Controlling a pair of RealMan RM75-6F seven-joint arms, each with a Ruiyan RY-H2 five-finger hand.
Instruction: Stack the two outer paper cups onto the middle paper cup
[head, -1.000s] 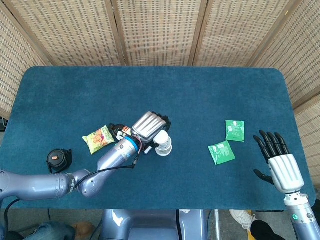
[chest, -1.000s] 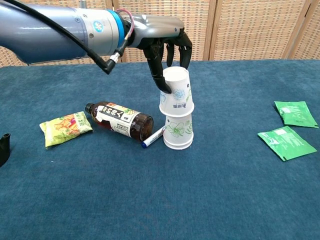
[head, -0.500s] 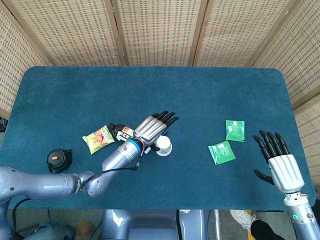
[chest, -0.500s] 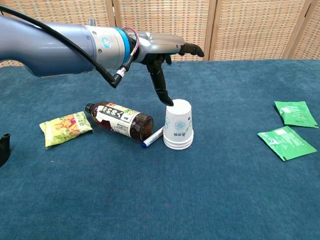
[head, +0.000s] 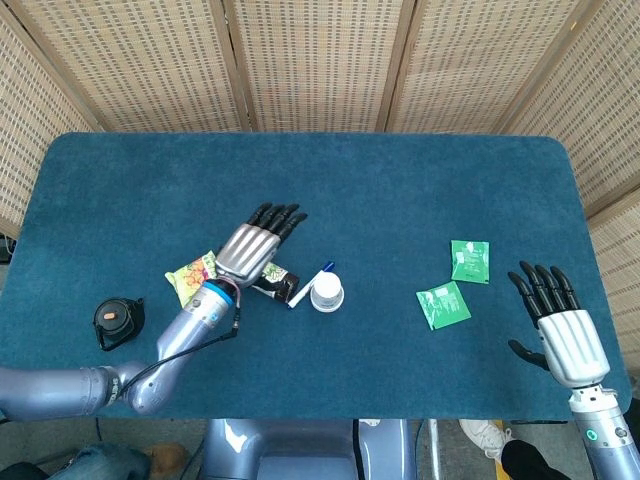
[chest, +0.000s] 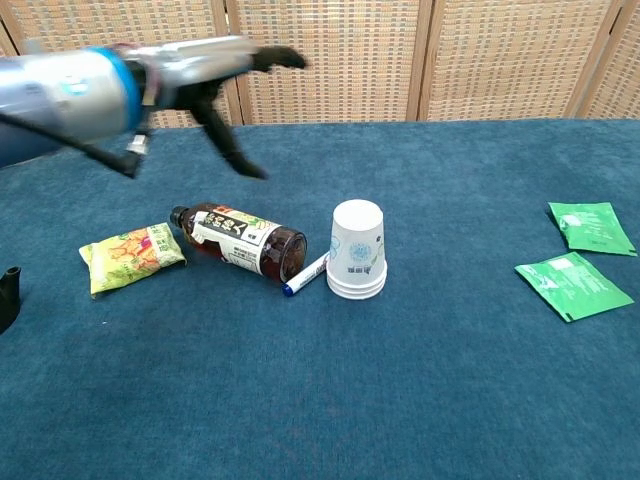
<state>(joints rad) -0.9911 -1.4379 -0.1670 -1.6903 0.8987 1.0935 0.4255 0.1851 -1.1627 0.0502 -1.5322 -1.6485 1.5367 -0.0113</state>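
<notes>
Matt paper cups (chest: 357, 250) stand on fuzzy blue cloth table (chest: 400, 400).

I'm working in what looks like a staged test area. A table (head: 420, 170) covered in blue carpet stands walled in by woven screens (head: 310, 60), with assorted props scattered about

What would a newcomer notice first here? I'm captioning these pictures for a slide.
The stack of white upside-down paper cups near the middle of the blue table draws the eye, with a brown plastic bottle lying on its side to its left. Above that bottle hovers the left robot hand, fingers spread and holding nothing. Two green flat packets lie far right.
</notes>
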